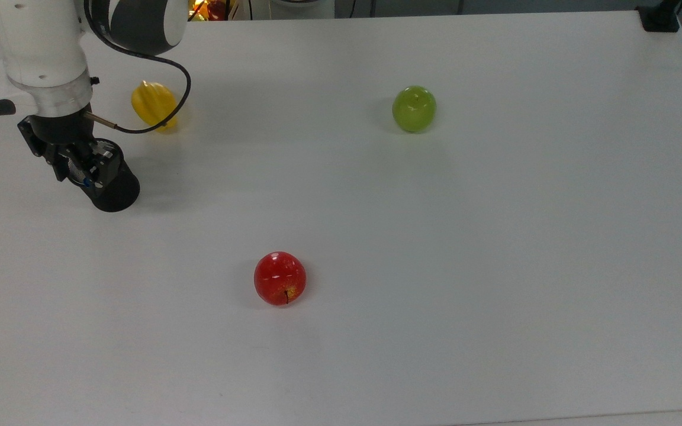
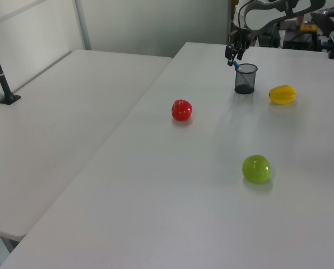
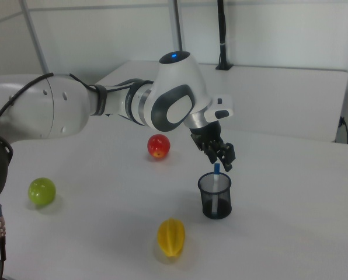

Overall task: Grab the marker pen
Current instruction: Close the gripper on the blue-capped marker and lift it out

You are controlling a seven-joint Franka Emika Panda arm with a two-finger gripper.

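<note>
I am holding the gripper (image 3: 219, 158) over the marker pen (image 3: 216, 170); it is part open. Off-centre closing risks tipping the mesh cup (image 3: 215, 196).

White table (image 1: 495, 236) carries four things, all well apart. Black mesh cup (image 1: 115, 190) stands upright near top view's left edge. Yellow ribbed fruit (image 1: 153, 104) lies near cup, toward top view's far side. Green apple (image 1: 414, 109) sits toward top view's upper middle. Red apple (image 1: 280, 278) sits lower, stem facing camera. Second white table (image 2: 55, 129) adjoins at left view's left.
</note>
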